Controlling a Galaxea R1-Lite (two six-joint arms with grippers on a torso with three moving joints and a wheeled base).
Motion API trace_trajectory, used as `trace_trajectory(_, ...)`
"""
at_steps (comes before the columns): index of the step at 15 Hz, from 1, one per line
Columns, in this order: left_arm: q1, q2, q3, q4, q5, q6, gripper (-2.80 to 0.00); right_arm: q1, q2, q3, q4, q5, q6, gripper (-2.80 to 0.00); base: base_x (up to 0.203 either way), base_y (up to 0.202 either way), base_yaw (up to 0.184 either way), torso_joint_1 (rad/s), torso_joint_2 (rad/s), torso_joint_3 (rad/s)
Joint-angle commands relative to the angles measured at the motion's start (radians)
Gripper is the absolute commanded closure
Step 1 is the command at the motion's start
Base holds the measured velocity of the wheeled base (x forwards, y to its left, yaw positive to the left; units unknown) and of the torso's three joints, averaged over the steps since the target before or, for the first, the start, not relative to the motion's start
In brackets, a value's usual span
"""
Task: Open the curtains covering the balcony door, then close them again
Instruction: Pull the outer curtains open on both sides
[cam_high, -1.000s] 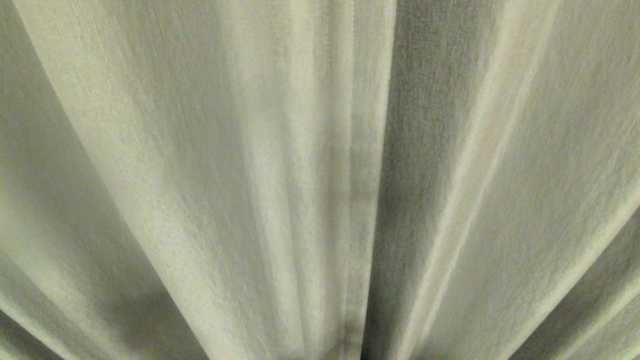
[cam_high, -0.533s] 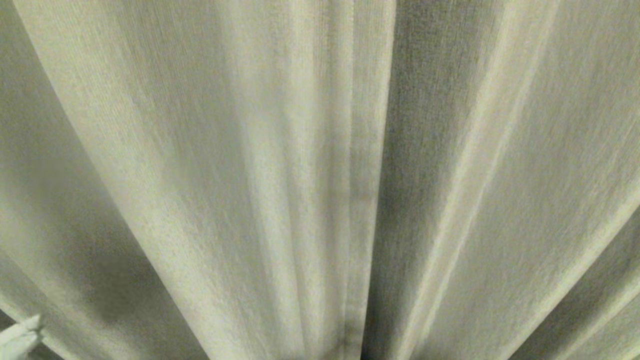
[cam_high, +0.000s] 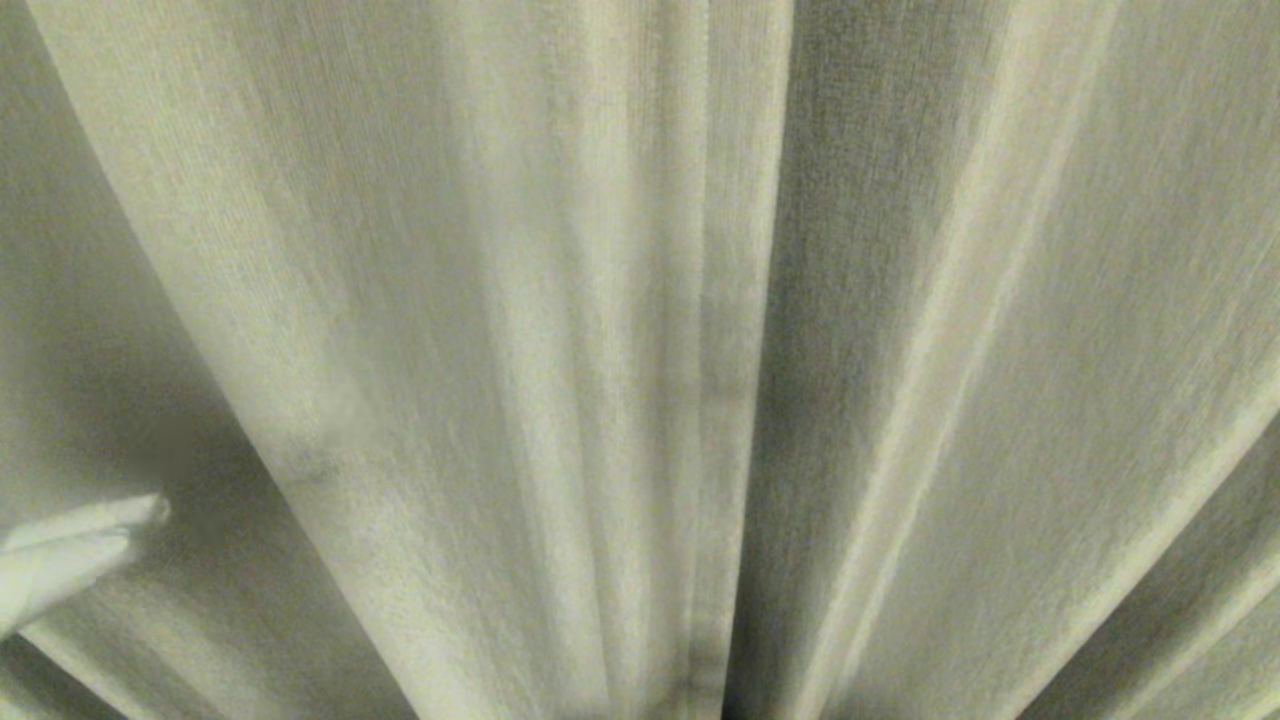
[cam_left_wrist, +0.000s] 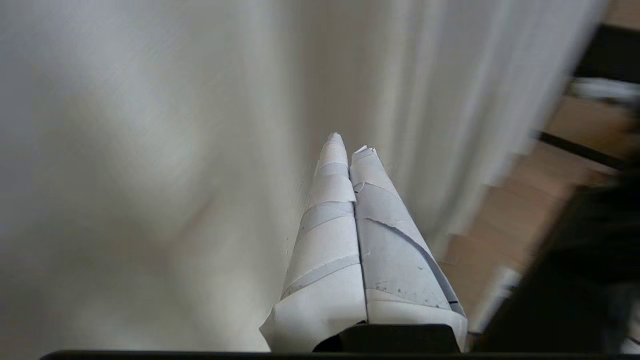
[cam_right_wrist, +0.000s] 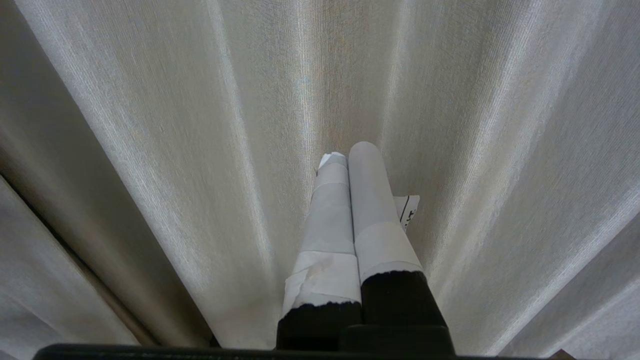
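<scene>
From the head view we see only the curtains (cam_high: 640, 300) filling the frame, pleats running vertically, and the left gripper (cam_high: 150, 512) pressed closed at the lower left, while our wrist views add wooden floor (cam_left_wrist: 520, 210) and the closed right gripper (cam_right_wrist: 350, 152)

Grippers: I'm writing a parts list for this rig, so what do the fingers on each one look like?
The left gripper has two tapered fingers fully wrapped in white and pale grey tape, torn at the tips, on a black base. The right gripper has rounder fingers, taped white over their outer half, black below, with a small printed paper tag beside them.
</scene>
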Motion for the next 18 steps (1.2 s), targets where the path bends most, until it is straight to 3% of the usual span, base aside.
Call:
trace_trajectory(1,-0.085,0.135,-0.075,0.001,-0.001,0.001,0.00,0.000,0.000,0.000,-0.001,0.000,0.000,0.00,0.000,0.000,0.000,0.000,0.00,0.000)
trace_trajectory(3,-0.153,0.212,-0.149,0.001,0.021,0.001,0.00,0.000,0.000,0.000,-0.001,0.000,0.000,0.00,0.000,0.000,0.000,0.000,0.00,0.000)
trace_trajectory(6,-0.310,0.283,-0.218,0.001,0.181,0.001,0.00,0.000,0.000,0.000,-0.001,0.000,0.000,0.00,0.000,0.000,0.000,0.000,0.00,0.000)
trace_trajectory(7,-0.374,0.300,-0.232,0.000,0.256,0.001,-2.80,0.000,0.000,0.000,-0.001,0.000,0.000,0.00,0.000,0.000,0.000,0.000,0.00,0.000)
trace_trajectory(10,-0.532,0.344,-0.264,0.002,0.461,0.001,-2.80,0.000,0.000,0.000,-0.001,0.000,0.000,0.00,0.000,0.000,0.000,0.000,0.00,0.000)
trace_trajectory(13,-0.608,0.408,-0.314,0.003,0.608,0.006,-2.80,0.000,0.000,0.000,-0.001,0.000,0.000,0.00,0.000,0.000,0.000,0.000,0.00,0.000)
trace_trajectory(18,-0.626,0.500,-0.396,0.008,0.689,0.024,-2.80,0.000,0.000,0.000,-0.001,0.000,0.000,0.00,0.000,0.000,0.000,0.000,0.00,0.000)
